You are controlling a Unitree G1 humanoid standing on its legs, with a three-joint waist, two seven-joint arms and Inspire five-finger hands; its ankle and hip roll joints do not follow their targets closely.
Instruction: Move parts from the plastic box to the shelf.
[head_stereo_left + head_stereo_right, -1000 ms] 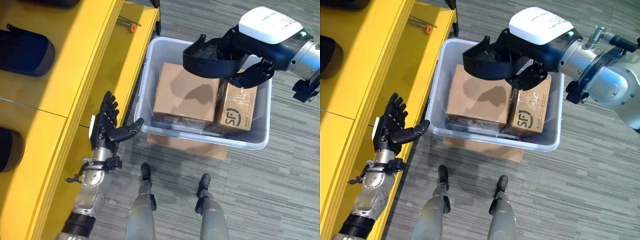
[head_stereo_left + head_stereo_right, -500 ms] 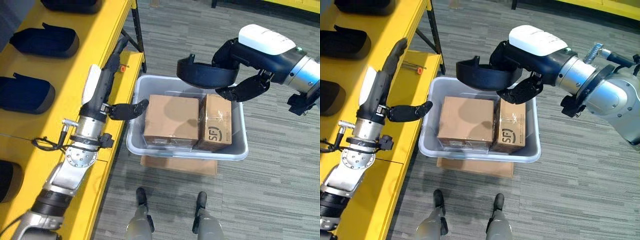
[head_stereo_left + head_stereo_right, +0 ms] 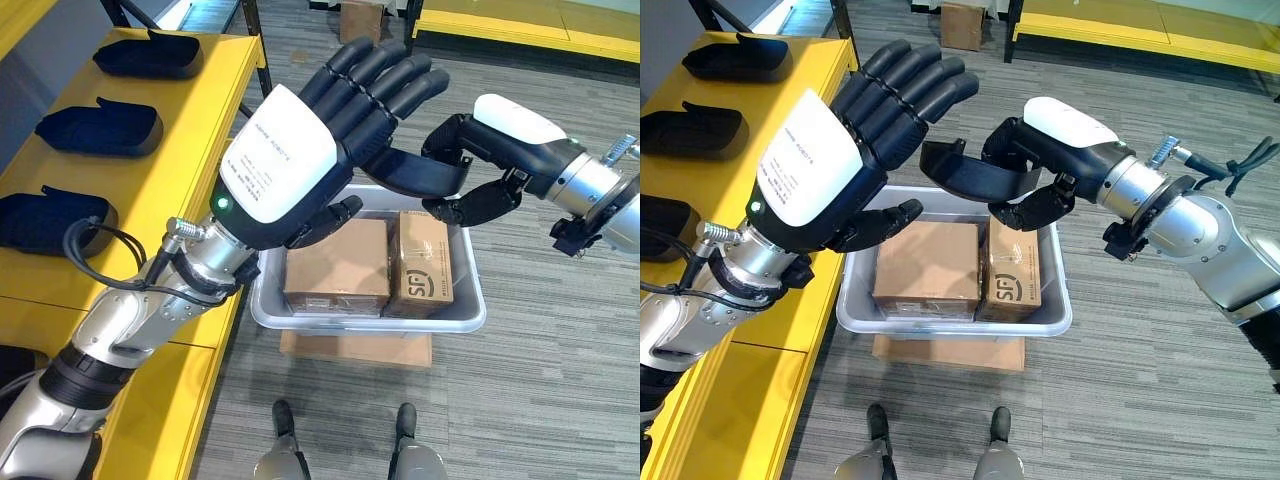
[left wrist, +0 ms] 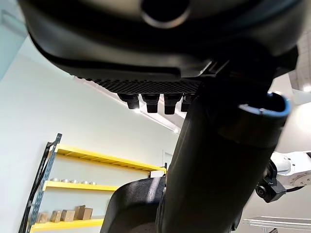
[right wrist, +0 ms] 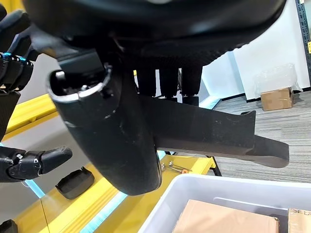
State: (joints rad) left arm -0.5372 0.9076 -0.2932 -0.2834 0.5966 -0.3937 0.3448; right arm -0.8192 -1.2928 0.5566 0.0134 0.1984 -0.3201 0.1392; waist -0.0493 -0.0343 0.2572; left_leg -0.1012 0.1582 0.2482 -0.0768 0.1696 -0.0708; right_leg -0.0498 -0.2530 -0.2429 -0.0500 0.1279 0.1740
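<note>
I hold the black part (image 3: 975, 173) curled in my right robot hand (image 3: 1055, 160) above the plastic box (image 3: 1058, 318), left robot hand (image 3: 855, 140) spread wide and empty, and I judge a left-hand move toward the black part best.

Bright, even indoor light from overhead, with soft shadows.

In the head views the yellow shelf (image 3: 70, 210) and the grey floor (image 3: 540, 380) are evenly lit. The white back of the left hand (image 3: 285, 160) and that of the right hand (image 3: 515, 120) catch the most light, without harsh glare. A faint shadow lies across the top of the cardboard box (image 3: 340, 262) at mid-frame. The black part (image 3: 965, 172) shows as a flat dark shape. In the left wrist view the hand is backlit against a pale wall (image 4: 58, 111), with a bright patch (image 4: 305, 89) at the right edge.
</note>
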